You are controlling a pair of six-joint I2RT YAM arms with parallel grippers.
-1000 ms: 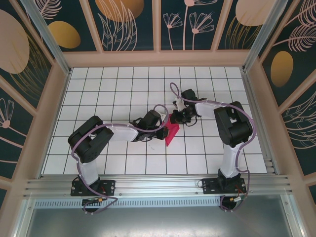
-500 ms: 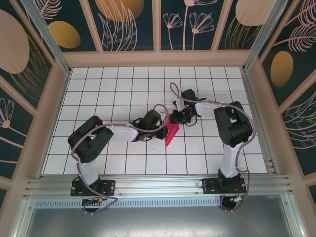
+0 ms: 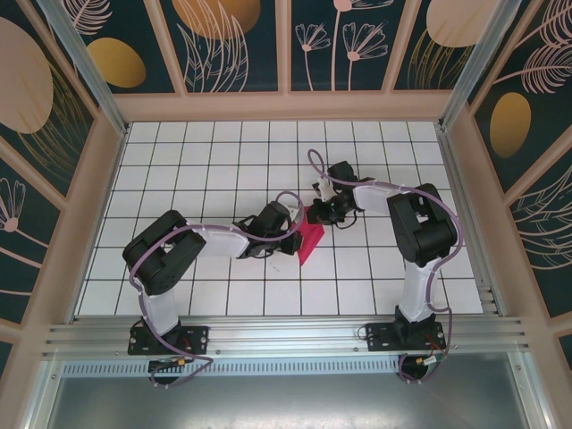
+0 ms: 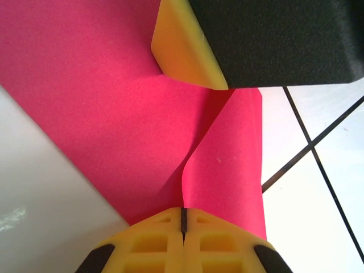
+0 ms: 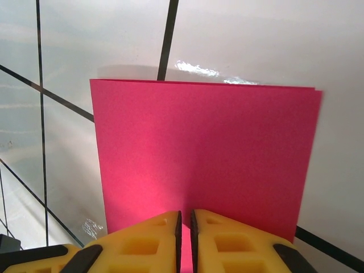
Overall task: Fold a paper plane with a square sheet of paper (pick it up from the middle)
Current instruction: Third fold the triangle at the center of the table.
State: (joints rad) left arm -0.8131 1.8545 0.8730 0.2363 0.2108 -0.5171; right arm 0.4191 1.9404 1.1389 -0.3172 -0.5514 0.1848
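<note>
Overhead view: both arms reach inward and meet near the middle of the white gridded tabletop (image 3: 206, 170). The sheet of paper (image 3: 311, 243) lies there as a folded magenta-pink shape, narrower than a square, between the two wrists. The left gripper (image 3: 293, 234) is at its left edge and the right gripper (image 3: 319, 214) is at its far end.

Left wrist view: the left gripper (image 4: 183, 219) has its yellow fingers (image 4: 216, 244) pressed together with no gap, only a thin seam between them. A raised pleat of the sheet of paper (image 4: 102, 85) runs straight into that seam, so the fingers are clamped on the paper. The rest of the sheet spreads away from them over the tabletop (image 4: 318, 187). One yellow finger of the right gripper (image 4: 182, 51), under its black body, sits on the far part of the sheet.

Right wrist view: the right gripper (image 5: 185, 224) shows its fingers (image 5: 142, 244) set narrow, a slim slit between them. Pink shows inside the slit, and the near edge of the sheet of paper (image 5: 205, 148) passes under the fingertips — the paper is not pinched there. From this side the sheet reads as a flat rectangle. Two layered edges are visible at its far right corner, and it lies on the glossy tabletop (image 5: 256, 40) across the black grid lines.
</note>
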